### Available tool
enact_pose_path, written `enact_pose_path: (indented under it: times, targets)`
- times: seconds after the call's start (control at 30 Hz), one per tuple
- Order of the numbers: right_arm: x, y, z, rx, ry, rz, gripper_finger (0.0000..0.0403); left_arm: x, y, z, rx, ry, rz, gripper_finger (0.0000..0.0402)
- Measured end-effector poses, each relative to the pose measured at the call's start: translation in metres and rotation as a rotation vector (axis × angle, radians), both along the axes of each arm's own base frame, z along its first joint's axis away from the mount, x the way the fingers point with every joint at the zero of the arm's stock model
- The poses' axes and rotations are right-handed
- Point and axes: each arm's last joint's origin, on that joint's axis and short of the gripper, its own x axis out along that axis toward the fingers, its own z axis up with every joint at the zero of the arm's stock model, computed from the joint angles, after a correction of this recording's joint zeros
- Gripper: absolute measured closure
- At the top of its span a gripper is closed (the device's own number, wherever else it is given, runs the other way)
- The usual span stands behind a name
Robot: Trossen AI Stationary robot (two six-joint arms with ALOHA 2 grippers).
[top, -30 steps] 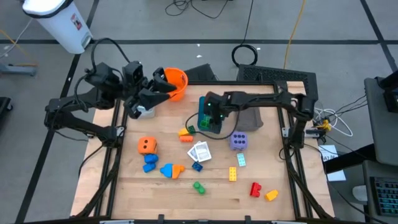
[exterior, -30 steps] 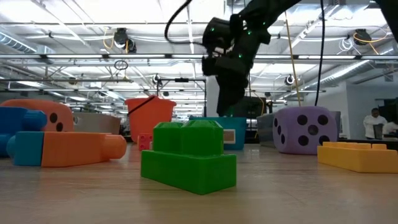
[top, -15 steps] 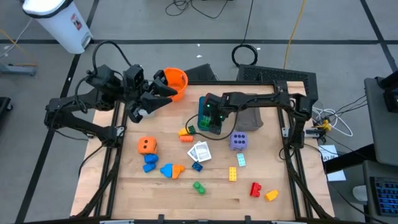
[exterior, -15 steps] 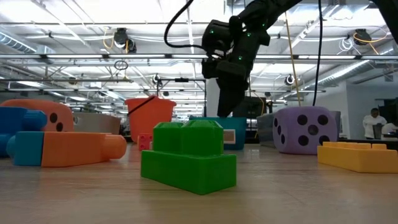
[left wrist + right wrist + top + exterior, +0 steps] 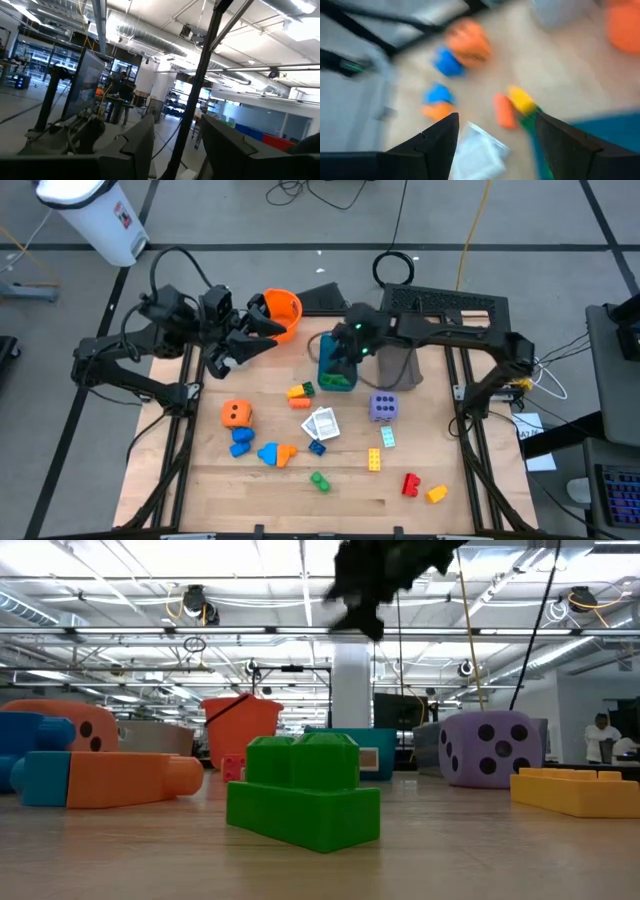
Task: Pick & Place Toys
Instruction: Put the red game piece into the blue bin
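Wooden table (image 5: 250, 490) carries, at its far edge, an orange bucket (image 5: 283, 313), a teal tray (image 5: 334, 367) and a grey tray (image 5: 402, 367). Mid-surface: orange die (image 5: 236, 414), purple die (image 5: 383, 407), white cards (image 5: 322, 423). Bricks lie scattered: green brick (image 5: 319, 480), red brick (image 5: 410, 484), yellow brick (image 5: 374, 459), blue brick (image 5: 241, 442).

Bright, even overhead light with soft shadows; the right wrist view is heavily motion-blurred, ceiling lamps glaring in the left one.
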Motion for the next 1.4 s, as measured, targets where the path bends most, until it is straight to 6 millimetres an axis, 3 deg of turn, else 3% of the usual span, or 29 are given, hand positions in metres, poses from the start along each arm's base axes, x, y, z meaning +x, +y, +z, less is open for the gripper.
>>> enact_pose_path:
  times: [0.13, 0.27, 0.37, 0.47, 0.63, 0.87, 1.1, 1.4]
  targets:
    - [-0.021, 0.022, 0.045, 0.052, -0.174, 0.06, 0.0148, 0.002, -0.009, -0.004, 0.008, 0.039, -0.029, 0.025]
    - [-0.053, 0.058, 0.08, -0.003, -0.272, 0.087, 0.0148, 0.004, -0.022, -0.01, 0.019, 0.1, -0.015, 0.0258]
    - [-0.079, 0.091, 0.095, -0.1, -0.278, 0.079, 0.0148, 0.005, -0.032, -0.015, 0.033, 0.143, -0.004, 0.0263]
    - [-0.104, 0.122, 0.097, -0.201, -0.213, 0.065, 0.0148, 0.005, -0.04, -0.018, 0.048, 0.176, -0.009, 0.0263]
    - [-0.135, 0.17, 0.078, -0.375, -0.001, 0.137, 0.0148, 0.004, -0.049, -0.021, 0.057, 0.21, -0.041, 0.0253]
    - [-0.153, 0.228, 0.044, -0.66, 0.177, 0.588, 0.0148, 0.009, -0.055, -0.026, 0.042, 0.235, -0.004, 0.0243]
    - [-0.152, 0.262, 0.003, -0.765, 0.276, 0.887, 0.0148, 0.032, -0.071, -0.037, -0.031, 0.265, 0.041, 0.0251]
    - [-0.155, 0.29, -0.061, -0.752, 0.238, 1.156, 0.0148, 0.078, -0.099, -0.049, -0.184, 0.081, -0.036, 0.0265]
